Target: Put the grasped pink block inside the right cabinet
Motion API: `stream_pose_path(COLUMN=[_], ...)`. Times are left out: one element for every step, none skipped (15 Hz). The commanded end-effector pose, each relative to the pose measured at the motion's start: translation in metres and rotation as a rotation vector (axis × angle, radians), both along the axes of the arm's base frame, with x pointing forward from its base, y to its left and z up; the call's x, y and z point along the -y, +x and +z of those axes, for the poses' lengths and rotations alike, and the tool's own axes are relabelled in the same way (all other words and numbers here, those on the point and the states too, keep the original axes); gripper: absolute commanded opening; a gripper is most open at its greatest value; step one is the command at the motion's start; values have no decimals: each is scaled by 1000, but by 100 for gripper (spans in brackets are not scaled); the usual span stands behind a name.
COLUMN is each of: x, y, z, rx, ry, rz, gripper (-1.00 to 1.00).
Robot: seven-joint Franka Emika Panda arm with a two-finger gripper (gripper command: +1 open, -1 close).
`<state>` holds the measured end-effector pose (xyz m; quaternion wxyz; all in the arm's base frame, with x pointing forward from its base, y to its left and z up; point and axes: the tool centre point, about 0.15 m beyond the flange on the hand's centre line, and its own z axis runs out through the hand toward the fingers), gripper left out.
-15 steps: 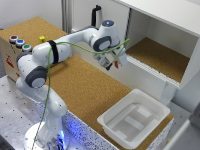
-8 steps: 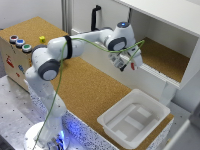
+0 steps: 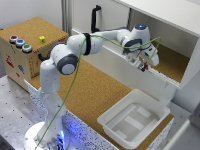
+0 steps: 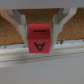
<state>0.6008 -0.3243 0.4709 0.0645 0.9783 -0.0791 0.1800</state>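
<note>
- I see the end effector (image 4: 40,29) clamped on the pink block (image 4: 39,40), one finger (image 4: 19,22) against each side face; the wrist view shows a dark letter A on the block's near face.
- In the exterior view the end effector (image 3: 144,63) sits at the front opening of the right cabinet (image 3: 172,62), just above its white front lip, with the block (image 3: 143,64) a small pinkish speck between the fingers.
- The cabinet's cork floor lies directly behind the block in the wrist view; a pale ledge runs across just below the block.
- A green cable (image 3: 85,60) runs from the wrist along the arm and down toward the base.
- A black handle (image 3: 93,19) stands upright on the white door section, toward the far edge of the worktop (image 3: 95,95).
- A white plastic tray (image 3: 134,120) rests at the worktop's near corner on the exterior view's right, well apart from the end effector.
- A cork-topped box at the exterior view's left carries round buttons (image 3: 20,43) and a small yellow cube (image 3: 42,38).
</note>
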Motion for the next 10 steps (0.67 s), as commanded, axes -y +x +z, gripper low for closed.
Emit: stream_pose_path(x=[26, 28, 28, 28, 28, 28, 28, 27, 25, 24], y=[38, 43, 48, 53, 60, 67, 76, 84, 96, 105], z=[7, 9, 10, 11, 11, 11, 10, 10, 10, 9], rx=[3, 19, 33, 41, 55, 68, 80, 85, 92, 97], ry=[93, 88, 93, 86, 82, 73, 71, 79, 71, 75], rz=[145, 152, 161, 170, 186, 194, 211, 222, 237, 245], gripper=[-100, -100, -100, -100, -100, -100, -100, -100, -100, -100])
